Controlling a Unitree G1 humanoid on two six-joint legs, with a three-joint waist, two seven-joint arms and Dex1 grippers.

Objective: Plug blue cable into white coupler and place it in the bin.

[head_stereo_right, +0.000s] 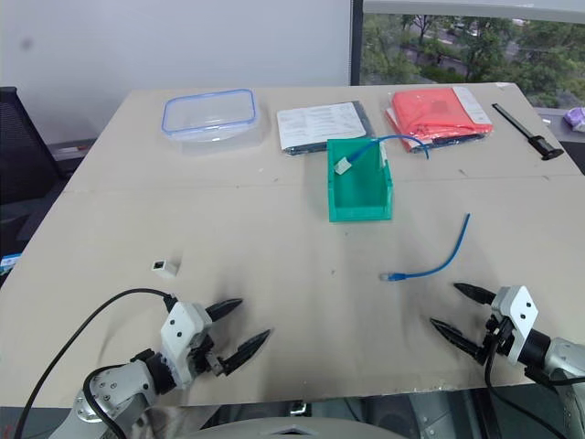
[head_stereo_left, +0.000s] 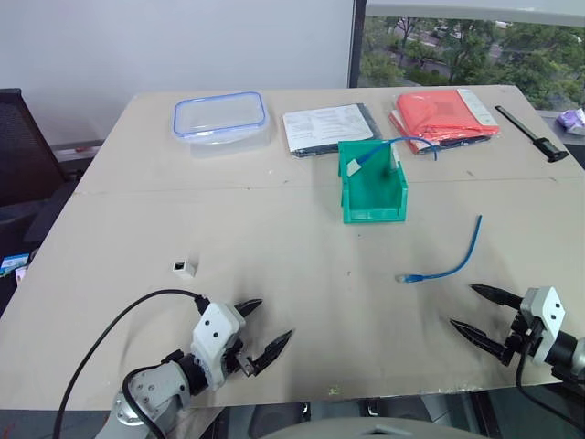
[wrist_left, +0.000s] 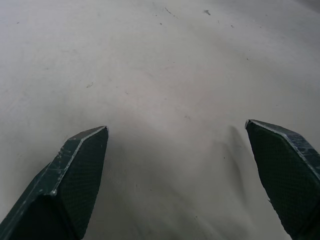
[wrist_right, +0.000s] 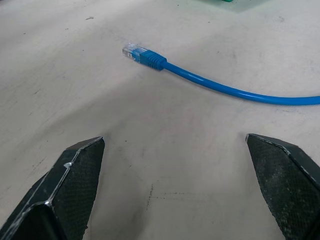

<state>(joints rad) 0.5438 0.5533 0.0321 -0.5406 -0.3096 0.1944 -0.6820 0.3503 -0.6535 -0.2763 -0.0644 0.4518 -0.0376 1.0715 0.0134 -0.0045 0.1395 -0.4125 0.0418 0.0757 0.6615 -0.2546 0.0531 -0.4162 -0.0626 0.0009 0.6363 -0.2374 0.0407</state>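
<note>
The blue cable [head_stereo_left: 450, 260] curves from near the middle of the tabletop toward its right edge, beyond the wide-open, empty right gripper [head_stereo_left: 477, 312].

No legible txt anywhere; print on the paper sheet [head_stereo_left: 326, 127] too small to read.

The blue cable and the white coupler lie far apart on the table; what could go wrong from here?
1. The coupler is tiny; the open left gripper may push it away instead of pinching it.
2. The cable lies flat and curved, so the open right gripper may grip it far from the plug, leaving that end floppy for insertion.
3. The bin already holds another cable, which could be confused with this one.
</note>
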